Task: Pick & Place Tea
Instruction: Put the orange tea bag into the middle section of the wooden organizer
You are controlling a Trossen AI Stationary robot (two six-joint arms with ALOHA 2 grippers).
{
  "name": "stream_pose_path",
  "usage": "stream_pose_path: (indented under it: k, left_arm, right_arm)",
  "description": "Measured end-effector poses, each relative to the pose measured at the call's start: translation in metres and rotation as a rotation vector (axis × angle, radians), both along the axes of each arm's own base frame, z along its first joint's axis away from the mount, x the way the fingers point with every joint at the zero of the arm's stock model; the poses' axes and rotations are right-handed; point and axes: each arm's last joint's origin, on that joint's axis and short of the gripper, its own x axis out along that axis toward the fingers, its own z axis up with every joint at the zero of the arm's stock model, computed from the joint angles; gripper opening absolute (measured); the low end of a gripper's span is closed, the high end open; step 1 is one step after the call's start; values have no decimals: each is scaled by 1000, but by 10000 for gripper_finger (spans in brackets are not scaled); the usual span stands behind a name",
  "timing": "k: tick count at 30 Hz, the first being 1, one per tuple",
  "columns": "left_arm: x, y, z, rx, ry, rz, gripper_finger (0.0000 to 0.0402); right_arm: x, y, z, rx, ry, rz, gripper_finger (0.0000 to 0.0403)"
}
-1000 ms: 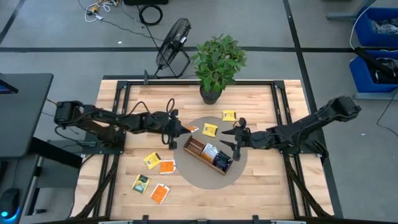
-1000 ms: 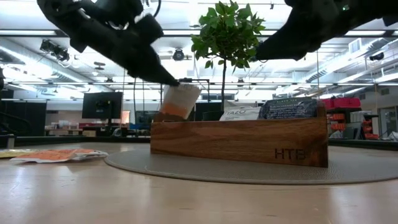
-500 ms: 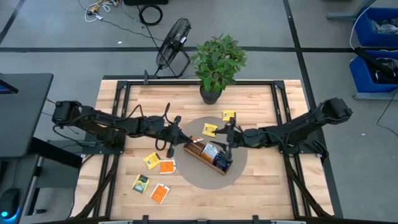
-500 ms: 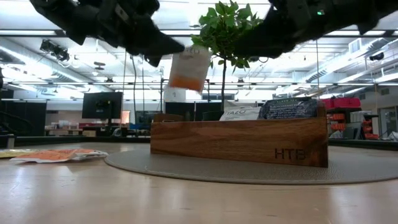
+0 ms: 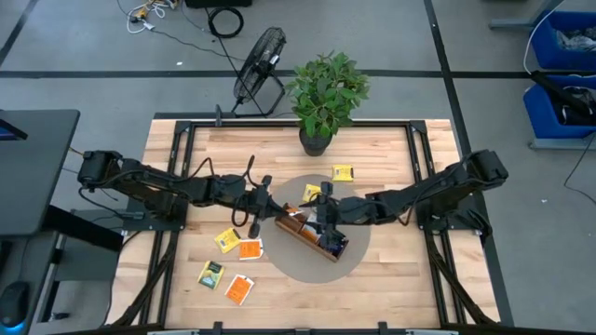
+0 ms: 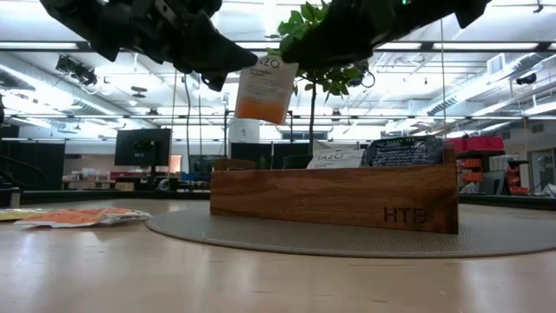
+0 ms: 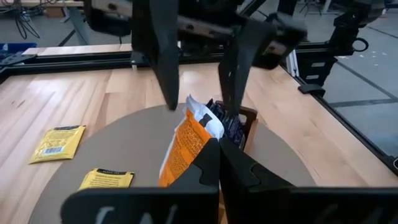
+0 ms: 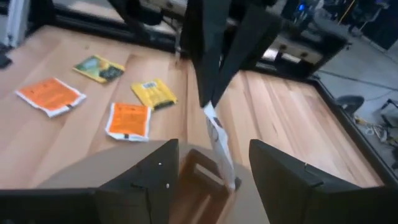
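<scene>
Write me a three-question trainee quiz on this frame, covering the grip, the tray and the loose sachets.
1. True or false: the left gripper is shut on the orange tea sachet.
2. The right gripper is: A) open beside that sachet, B) shut on it.
3. Fill in: the sachet hangs above the wooden ____.

Key: 1 true. 2 A. 3 tray. Loose sachets lie on the table.

Both arms [image 6: 174, 35] run off the low view's top edge; the tray [image 5: 312, 234] is in full view.
</scene>
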Motion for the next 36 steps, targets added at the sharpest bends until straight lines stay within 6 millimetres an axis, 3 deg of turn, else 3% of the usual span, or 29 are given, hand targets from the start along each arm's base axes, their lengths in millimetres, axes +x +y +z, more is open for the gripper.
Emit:
stream_pose_path:
  k: [8, 11, 17, 25, 36]
  left_arm:
    - [0, 0, -1, 0, 6, 0, 1]
    - [0, 0, -1, 1, 6, 0, 1]
    - [0, 0, 0, 0, 2, 1, 1]
    - [0, 2, 1, 15, -8, 63, 19]
    - [-2, 5, -8, 33, 87, 84, 144]
  right_arm:
    - [5, -4, -2, 11, 11, -2, 178]
    - [5, -4, -2, 9, 10, 0, 136]
    - [5, -3, -3, 24, 30, 19, 13]
    - [3, -3, 0, 77, 25, -3, 4]
    - [-19, -1, 21, 229, 41, -84, 1]
